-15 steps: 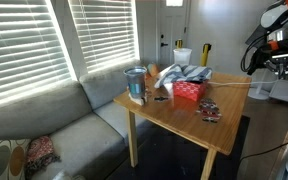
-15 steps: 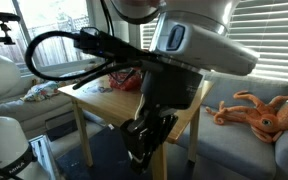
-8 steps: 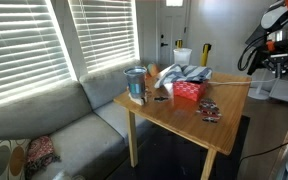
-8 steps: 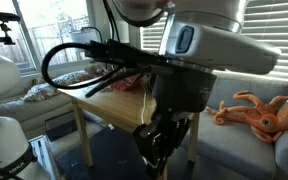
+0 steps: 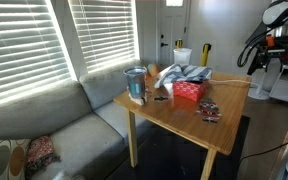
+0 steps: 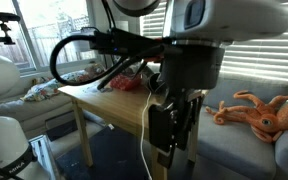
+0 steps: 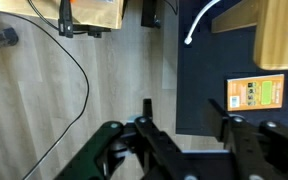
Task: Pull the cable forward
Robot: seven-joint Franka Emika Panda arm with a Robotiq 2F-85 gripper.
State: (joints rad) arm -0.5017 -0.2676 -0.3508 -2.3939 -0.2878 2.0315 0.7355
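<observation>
The cable [image 5: 227, 85] is a thin pale cord lying across the wooden table [image 5: 174, 118] toward its far edge. In an exterior view the cable [image 6: 147, 125] hangs off the table edge toward the floor, beside my gripper [image 6: 172, 140]. The wrist view looks down at the floor. There the cable's [image 7: 202, 15] free end, pale at the tip, dangles well ahead of my gripper [image 7: 185, 108]. The jaws stand apart with only the dark mat between them, so the gripper is open and holds nothing.
A red box [image 5: 189, 92], cups [image 5: 135, 84] and a small dark red-and-black item [image 5: 210, 111] sit on the table. A grey couch [image 5: 54, 125] stands alongside. An orange octopus toy [image 6: 254, 108] lies on a sofa. An orange card [image 7: 254, 93] and black cords [image 7: 79, 60] lie on the floor.
The jaws have opened from shut and the cable has left them; it now hangs free off the table edge. The arm has shifted sideways and slightly up.
</observation>
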